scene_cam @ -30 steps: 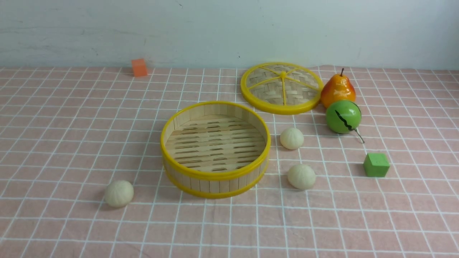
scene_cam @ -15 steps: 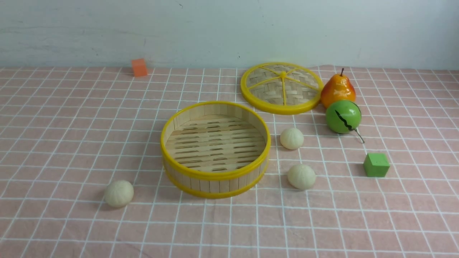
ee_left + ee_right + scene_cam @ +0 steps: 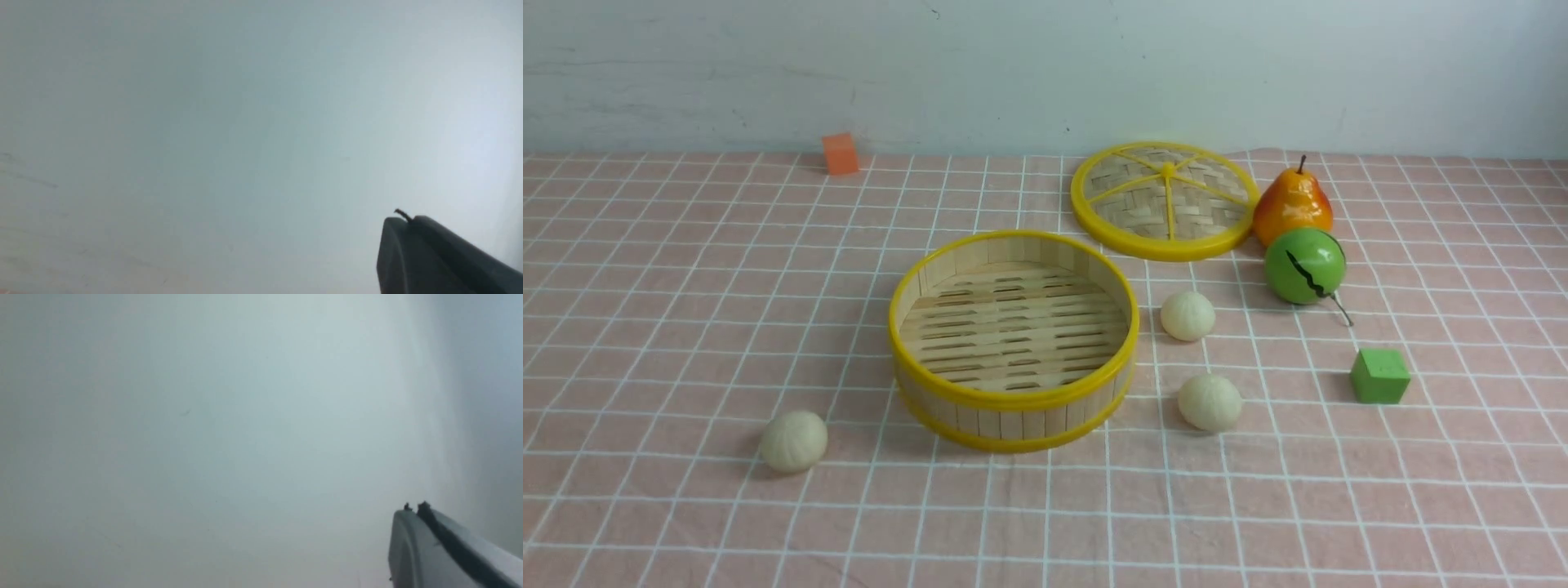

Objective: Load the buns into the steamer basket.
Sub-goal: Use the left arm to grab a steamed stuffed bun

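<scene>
The steamer basket [image 3: 1013,398] stands empty in the middle of the pink checked cloth. Three cream-white buns lie on the cloth outside it: one [image 3: 794,441] at its front left, one [image 3: 1187,315] just to its right, one [image 3: 1210,402] at its front right. Neither arm shows in the front view. In the left wrist view my left gripper [image 3: 402,220] points at a plain pale wall, its jaws pressed together with nothing between them. In the right wrist view my right gripper [image 3: 414,510] does the same. No task object shows in either wrist view.
The flat woven lid [image 3: 1165,200] lies behind the basket to the right. A pear [image 3: 1292,206] and a green ball with a black crack [image 3: 1304,265] stand beside the lid. A green cube [image 3: 1379,376] is at the right, an orange cube [image 3: 840,153] by the back wall.
</scene>
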You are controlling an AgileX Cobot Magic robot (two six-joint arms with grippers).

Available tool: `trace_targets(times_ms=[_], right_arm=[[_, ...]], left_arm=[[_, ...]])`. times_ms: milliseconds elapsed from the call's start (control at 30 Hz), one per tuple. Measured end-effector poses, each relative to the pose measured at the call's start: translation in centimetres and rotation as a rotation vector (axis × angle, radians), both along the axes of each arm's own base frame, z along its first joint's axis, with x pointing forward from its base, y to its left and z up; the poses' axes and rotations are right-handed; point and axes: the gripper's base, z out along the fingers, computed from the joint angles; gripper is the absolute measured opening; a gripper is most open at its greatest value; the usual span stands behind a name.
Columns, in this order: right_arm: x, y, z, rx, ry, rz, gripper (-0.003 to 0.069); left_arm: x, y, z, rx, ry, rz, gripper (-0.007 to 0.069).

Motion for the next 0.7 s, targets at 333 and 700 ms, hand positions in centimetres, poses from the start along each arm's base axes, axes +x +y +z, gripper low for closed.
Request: trace_targets(times_ms=[333,700], right_arm=[[9.0,1.3,-4.0,-0.177,0.943,0.090,-0.0003],[12.0,7.0,-7.5,-0.335,1.321,0.374,0.0033]], left_arm=[[13.3,-3.1,-7.0,0.206,1.051,-0.130,-0.0014],[17.8,-4.5,-11.3,0.276,1.253,-0.201,0.0019]])
